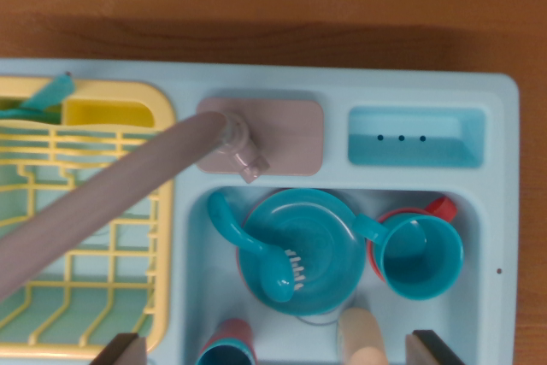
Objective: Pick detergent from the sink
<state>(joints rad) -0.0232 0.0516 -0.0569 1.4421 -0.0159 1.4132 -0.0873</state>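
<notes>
We hover with the gripper (273,352) spread wide over the sink (500,237); the detergent (361,335) at 6 o'clock needs centring before descending.

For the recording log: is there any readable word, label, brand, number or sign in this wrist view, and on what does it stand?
None: no readable text.
The toy sink, faucet, yellow rack, bowl and cup carry no print.
The soap tray shows three dark dots, not characters.

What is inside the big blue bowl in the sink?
A teal plastic brush lies in the big blue round bowl, bristles down. What lies beneath the brush is covered.
</notes>
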